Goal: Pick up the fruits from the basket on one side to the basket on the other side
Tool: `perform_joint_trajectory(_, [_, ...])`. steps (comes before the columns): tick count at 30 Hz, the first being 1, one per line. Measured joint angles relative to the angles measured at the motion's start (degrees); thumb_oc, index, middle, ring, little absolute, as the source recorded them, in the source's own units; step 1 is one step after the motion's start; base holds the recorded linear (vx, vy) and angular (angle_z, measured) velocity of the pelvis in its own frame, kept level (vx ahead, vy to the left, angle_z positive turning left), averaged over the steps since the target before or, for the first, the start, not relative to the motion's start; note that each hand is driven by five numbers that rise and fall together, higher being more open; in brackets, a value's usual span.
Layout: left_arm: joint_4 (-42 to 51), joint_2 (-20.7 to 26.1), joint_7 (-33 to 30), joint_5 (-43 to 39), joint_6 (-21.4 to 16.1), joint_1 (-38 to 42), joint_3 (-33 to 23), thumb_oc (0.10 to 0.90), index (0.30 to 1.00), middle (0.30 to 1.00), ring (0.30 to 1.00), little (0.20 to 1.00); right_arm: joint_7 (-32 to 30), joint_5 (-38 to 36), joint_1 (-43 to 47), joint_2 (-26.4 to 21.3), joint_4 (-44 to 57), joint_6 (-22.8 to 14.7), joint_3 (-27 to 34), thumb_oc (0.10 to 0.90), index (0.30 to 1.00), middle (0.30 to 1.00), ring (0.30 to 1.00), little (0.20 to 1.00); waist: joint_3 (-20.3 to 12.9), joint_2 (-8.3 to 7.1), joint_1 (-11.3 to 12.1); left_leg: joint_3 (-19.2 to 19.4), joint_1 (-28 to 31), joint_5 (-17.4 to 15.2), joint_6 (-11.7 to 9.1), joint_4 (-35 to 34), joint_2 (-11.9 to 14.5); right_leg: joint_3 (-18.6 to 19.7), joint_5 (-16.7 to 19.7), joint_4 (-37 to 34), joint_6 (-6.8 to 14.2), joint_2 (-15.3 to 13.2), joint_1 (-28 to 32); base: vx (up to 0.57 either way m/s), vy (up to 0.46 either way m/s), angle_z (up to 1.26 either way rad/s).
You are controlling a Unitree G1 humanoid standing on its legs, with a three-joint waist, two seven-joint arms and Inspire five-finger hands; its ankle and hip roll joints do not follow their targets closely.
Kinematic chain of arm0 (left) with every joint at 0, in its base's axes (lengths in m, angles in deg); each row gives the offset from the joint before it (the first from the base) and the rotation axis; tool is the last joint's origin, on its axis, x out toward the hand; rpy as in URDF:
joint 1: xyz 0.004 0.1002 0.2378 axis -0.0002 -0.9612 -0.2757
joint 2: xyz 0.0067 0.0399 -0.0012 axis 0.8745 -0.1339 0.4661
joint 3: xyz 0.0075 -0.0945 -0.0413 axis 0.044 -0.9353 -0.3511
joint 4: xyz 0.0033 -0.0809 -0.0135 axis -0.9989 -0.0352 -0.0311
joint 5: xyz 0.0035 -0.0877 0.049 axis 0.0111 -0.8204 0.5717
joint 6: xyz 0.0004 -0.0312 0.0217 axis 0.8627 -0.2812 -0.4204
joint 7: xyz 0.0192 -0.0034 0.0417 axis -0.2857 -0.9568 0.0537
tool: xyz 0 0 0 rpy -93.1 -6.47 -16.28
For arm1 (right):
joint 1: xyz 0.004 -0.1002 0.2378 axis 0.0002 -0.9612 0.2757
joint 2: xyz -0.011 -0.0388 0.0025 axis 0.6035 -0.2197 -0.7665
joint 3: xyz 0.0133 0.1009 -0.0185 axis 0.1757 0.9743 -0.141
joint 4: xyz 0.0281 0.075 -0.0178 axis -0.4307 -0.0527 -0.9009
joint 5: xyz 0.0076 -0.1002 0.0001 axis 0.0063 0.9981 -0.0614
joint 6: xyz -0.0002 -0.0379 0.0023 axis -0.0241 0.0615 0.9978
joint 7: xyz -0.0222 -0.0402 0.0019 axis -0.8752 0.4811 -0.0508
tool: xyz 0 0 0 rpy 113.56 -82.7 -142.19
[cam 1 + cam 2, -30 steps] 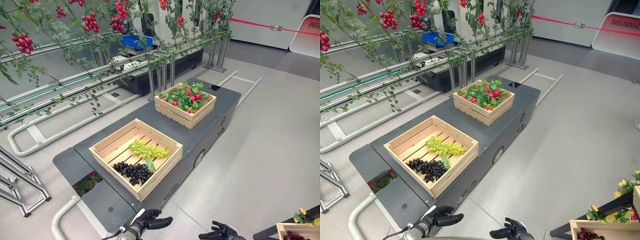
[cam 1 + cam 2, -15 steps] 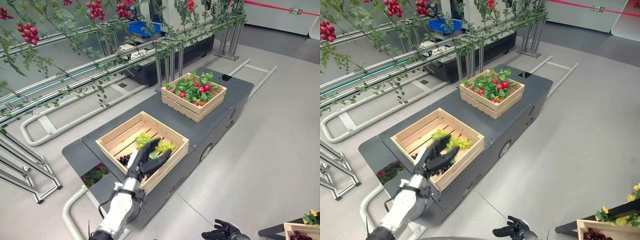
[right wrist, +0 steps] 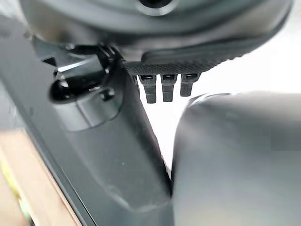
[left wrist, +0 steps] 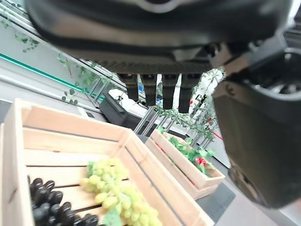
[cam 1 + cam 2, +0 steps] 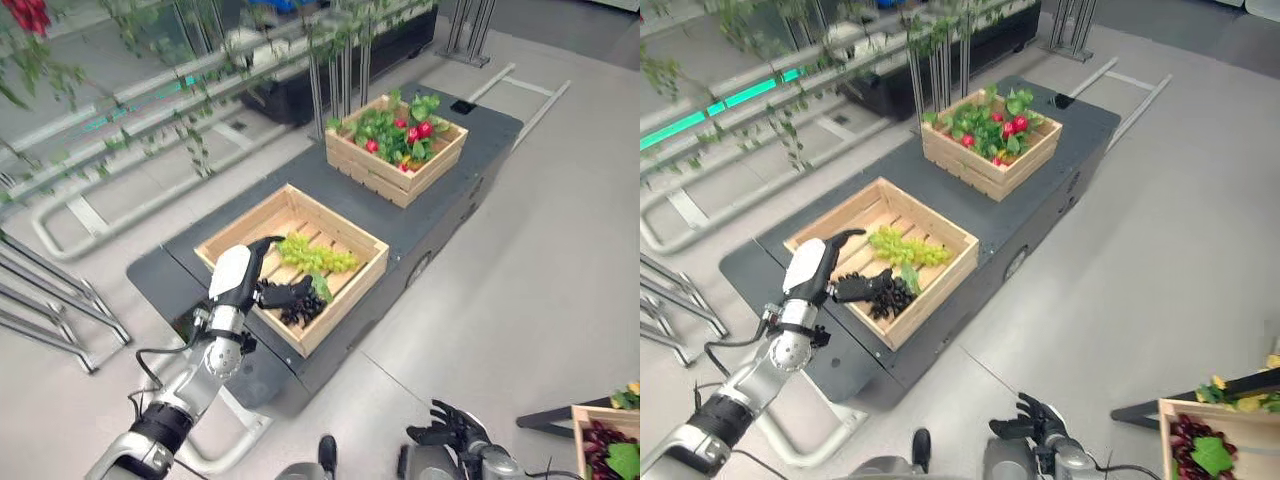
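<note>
Seen from the robot's head, looking down at a low dark grey cart (image 5: 455, 190) standing on a pale grey floor (image 5: 560, 250). At the far left, metal rails (image 5: 60, 200) and trailing green vines (image 5: 190, 140) are running across the upper part of the scene.

The robot's left hand (image 5: 283, 294) is reaching in from the lower left and hovering over the near wooden crate (image 5: 340, 325), which is sitting on the cart's near end. Its fingers (image 5: 297, 296) are lying loosely extended, curled round nothing, over a bunch of dark purple grapes (image 5: 305, 307) at the crate's near corner; whether they are touching the grapes cannot be told. In the left wrist view the fingers (image 4: 155, 92) are pointing level out across the crate, with the dark grapes (image 4: 47, 202) below them.

Just beyond the dark grapes, in the same crate, a bunch of green grapes (image 5: 315, 255) is lying on the slats, with a green leaf (image 5: 322, 285) between the two bunches.

Further right and further away, a second wooden crate (image 5: 395, 180) is sitting on the cart's far end, well apart from the first, holding red fruits (image 5: 418, 130) among green leaves (image 5: 385, 125).

At the lower right, the right hand (image 5: 452, 428) is hanging low with its fingers spread and relaxed, holding nothing. At the far right corner, part of a third wooden crate (image 5: 580, 440) is showing, with dark red fruit (image 5: 600, 445) and a green leaf (image 5: 625, 460) inside.
</note>
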Motion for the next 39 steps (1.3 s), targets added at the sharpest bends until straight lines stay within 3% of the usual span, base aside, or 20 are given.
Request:
perform_joint_trajectory(3, [-6.6,2.2,-4.5,-0.8,-1.2,6.2,2.0,0.8,0.9,0.9,0.9,0.9,1.6,0.1,4.5,0.6,-0.3,-0.9,-2.5,0.8,0.9,0.9,0.9,0.9,2.8,-0.12,-0.8,-1.7,-4.6,2.0,-1.1,-0.7,0.4,6.2,3.5,-14.8,2.4,1.4,-0.3,0.11,-0.343,0.46])
perform_joint_trajectory(6, [-5.9,2.2,-7.6,0.6,-1.6,6.1,2.2,0.8,0.9,0.9,0.9,0.9,1.8,2.6,4.9,-1.6,3.7,0.2,-5.8,0.8,0.9,0.9,0.9,0.9,5.6,1.2,-1.1,-3.2,-5.5,2.3,-2.7,-0.7,1.1,3.9,8.4,-17.3,1.7,1.4,2.0,0.18,-0.33,0.65])
perform_joint_trajectory(7, [-5.5,2.8,-8.4,2.2,-2.2,6.2,2.9,0.8,0.9,0.9,0.9,0.9,2.7,2.1,4.2,-2.1,5.5,0.8,-6.1,0.8,0.9,0.9,0.9,0.9,6.4,0.73,-1.3,-1.2,-5.6,2.1,-3.6,-0.4,1.9,1.3,13.0,-18.3,2.2,1.1,3.4,0.04,-0.216,0.96])
perform_joint_trajectory(8, [-4.8,3.6,-9.7,2.2,-2.6,7.0,4.4,0.8,0.9,0.9,0.9,0.9,2.9,1.8,4.6,-2.7,6.2,0.8,-6.0,0.8,0.9,0.9,0.9,0.9,7.8,1.18,-2.2,2.3,-6.4,1.3,-4.0,1.9,4.2,-0.8,12.8,-18.5,1.3,2.1,4.6,-0.01,-0.171,0.94])
perform_joint_trajectory(11, [-4.6,4.6,-10.2,3.8,-3.3,11.2,6.9,0.8,0.9,0.9,0.9,0.9,2.9,-2.2,7.4,-4.6,6.1,0.7,-5.5,0.8,0.9,0.9,0.9,0.9,11.2,1.39,-3.1,9.5,-9.2,1.4,-5.0,5.5,6.4,-5.7,11.6,-18.1,-0.4,3.1,5.3,-0.1,-0.016,0.74])
perform_joint_trajectory(14, [-5.5,10.0,-10.2,7.3,-3.2,20.6,16.0,0.8,0.9,0.9,0.9,0.9,2.6,-5.1,13.0,-7.5,3.7,0.6,-4.4,0.8,0.9,0.9,0.9,0.9,12.9,2.17,-3.7,9.4,-11.2,2.0,-4.8,4.0,6.2,-5.6,9.9,-14.2,-0.7,3.5,0.8,-0.04,0.093,0.14])
perform_joint_trajectory(19, [-5.9,12.3,-10.0,8.9,-1.6,29.0,18.0,0.8,0.9,0.9,0.9,0.9,2.5,-11.4,13.6,-9.2,4.0,0.3,0.1,0.8,0.9,0.9,0.9,0.9,13.8,3.95,-4.1,7.9,-12.3,2.2,-4.6,4.3,4.6,-5.7,4.7,-4.9,0.2,1.4,-4.0,-0.04,0.074,0.11])
perform_joint_trajectory(25, [-6.0,15.3,-9.8,11.4,0.7,37.0,19.4,0.8,0.9,0.9,0.9,0.9,2.5,-11.4,14.2,-9.3,7.4,0.3,-0.6,0.8,0.9,0.9,0.9,0.9,13.9,4.07,-3.8,6.3,-18.3,1.7,-4.7,9.0,2.9,-5.0,-1.2,8.4,-0.5,-1.7,-13.1,-0.01,0.034,0.2])
perform_joint_trajectory(31, [-6.1,16.1,-6.6,17.1,2.2,38.1,20.6,0.8,0.9,0.9,0.9,0.9,2.8,-17.8,14.1,-9.9,14.6,0.3,-1.2,0.8,0.9,0.9,0.9,0.9,13.9,4.02,-3.9,5.8,-25.7,-0.5,-5.7,17.7,3.6,-4.4,-3.8,16.2,-2.0,-2.3,-19.9,0.02,0.031,0.07])
perform_joint_trajectory(34, [-5.9,16.6,-2.9,18.1,3.2,40.5,24.6,0.8,0.9,0.9,0.9,0.9,2.7,-18.1,13.0,-11.3,19.7,0.4,-1.3,0.8,0.9,0.9,0.9,0.9,14.0,3.86,-4.0,4.8,-29.9,-1.9,-6.3,22.1,4.0,-4.4,-5.3,19.7,-2.8,-2.3,-23.4,0.03,0.041,0.05])
perform_joint_trajectory(39, [-6.1,17.3,1.4,18.5,4.0,42.6,25.1,0.8,0.9,0.9,0.9,0.9,2.3,-18.1,12.5,-12.8,24.0,0.4,-1.1,0.8,0.9,0.9,0.9,0.9,14.6,2.78,-4.6,4.4,-35.0,-2.3,-6.8,25.9,5.1,-4.4,-5.8,23.0,-3.8,-1.7,-28.3,0.02,0.052,0.01])
